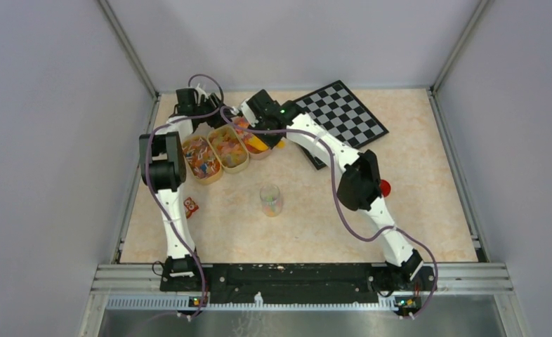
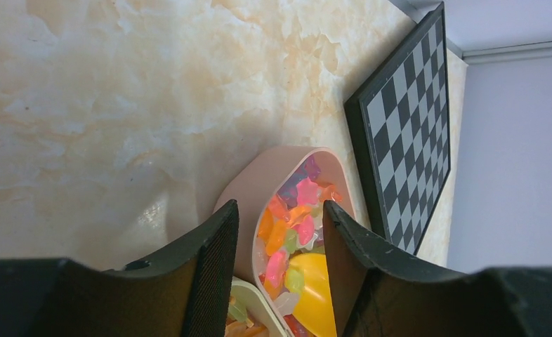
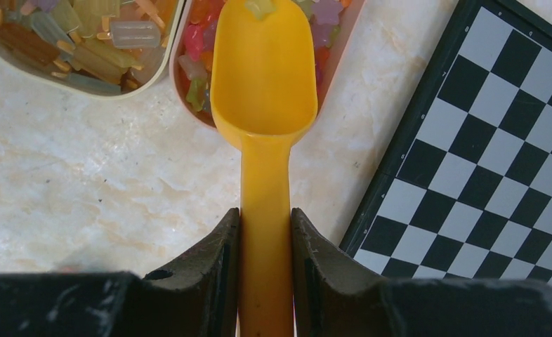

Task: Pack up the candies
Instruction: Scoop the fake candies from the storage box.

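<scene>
The candies (image 1: 201, 158) fill three small bowls in a row at the back left. In the left wrist view the candies (image 2: 296, 219) lie in the pink bowl (image 2: 259, 184). My left gripper (image 2: 277, 263) is open, its jaws on either side of that bowl's near wall; in the top view it (image 1: 217, 116) sits behind the bowls. My right gripper (image 3: 265, 232) is shut on the handle of the yellow scoop (image 3: 263, 70), whose head lies over the candies (image 3: 194, 43) in the pink bowl (image 3: 343, 35), one candy at its tip. In the top view it (image 1: 258, 125) is beside the scoop (image 1: 260, 144).
A small clear jar (image 1: 271, 200) holding some candies stands open in the middle of the table. A red lid (image 1: 385, 187) lies by the right arm. A chessboard (image 1: 343, 116) lies at the back right, close to the pink bowl. A small red item (image 1: 191, 206) lies at the left.
</scene>
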Available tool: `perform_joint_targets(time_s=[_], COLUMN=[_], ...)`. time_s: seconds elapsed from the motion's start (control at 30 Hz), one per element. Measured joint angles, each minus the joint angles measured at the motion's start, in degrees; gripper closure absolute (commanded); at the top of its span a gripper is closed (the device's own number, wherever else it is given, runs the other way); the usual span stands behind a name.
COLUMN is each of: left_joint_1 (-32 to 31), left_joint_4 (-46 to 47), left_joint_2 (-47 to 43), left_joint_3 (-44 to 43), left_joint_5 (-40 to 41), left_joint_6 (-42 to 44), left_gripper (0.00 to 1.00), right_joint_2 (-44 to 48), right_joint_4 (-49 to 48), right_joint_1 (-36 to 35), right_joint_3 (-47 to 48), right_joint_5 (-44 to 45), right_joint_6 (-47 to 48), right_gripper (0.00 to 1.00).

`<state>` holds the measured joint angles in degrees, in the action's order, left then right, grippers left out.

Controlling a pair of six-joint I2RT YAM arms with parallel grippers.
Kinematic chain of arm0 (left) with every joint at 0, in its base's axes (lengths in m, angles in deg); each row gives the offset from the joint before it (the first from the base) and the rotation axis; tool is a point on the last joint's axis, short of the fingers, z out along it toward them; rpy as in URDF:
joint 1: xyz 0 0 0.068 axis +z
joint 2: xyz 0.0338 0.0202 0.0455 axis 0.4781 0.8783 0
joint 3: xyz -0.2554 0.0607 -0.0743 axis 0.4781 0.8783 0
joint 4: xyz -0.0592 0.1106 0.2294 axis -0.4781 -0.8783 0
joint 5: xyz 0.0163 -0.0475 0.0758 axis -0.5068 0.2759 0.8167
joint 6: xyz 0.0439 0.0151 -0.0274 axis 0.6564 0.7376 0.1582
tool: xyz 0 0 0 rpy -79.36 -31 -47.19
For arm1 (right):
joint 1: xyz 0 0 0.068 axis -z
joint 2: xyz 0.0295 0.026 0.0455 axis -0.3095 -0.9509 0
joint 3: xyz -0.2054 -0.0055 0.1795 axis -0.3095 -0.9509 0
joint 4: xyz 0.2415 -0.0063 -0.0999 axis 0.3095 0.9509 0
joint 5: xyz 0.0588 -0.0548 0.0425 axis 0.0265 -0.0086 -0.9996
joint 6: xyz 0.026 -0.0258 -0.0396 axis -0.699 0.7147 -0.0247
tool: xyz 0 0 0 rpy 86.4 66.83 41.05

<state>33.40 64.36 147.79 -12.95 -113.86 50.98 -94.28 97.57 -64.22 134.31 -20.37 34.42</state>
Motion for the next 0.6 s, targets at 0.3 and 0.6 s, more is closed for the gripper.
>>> perform_joint_targets(time_s=[0.3,0.6], left_joint_1=[-0.1,-0.3], left_joint_4=[0.4,0.8], left_joint_2=[0.3,0.3], left_joint_3=[0.0,0.0], left_joint_5=[-1.7,-2.4], left_joint_6=[-0.5,-0.9], left_gripper=[0.46,0.46], right_joint_2=[-1.7,-1.8], right_joint_4=[-4.0,-10.4], right_joint_1=[0.0,0.0], right_joint_3=[0.0,-3.3], right_joint_5=[1.9,2.5], right_joint_6=[0.3,0.8], right_gripper=[1.00,1.00])
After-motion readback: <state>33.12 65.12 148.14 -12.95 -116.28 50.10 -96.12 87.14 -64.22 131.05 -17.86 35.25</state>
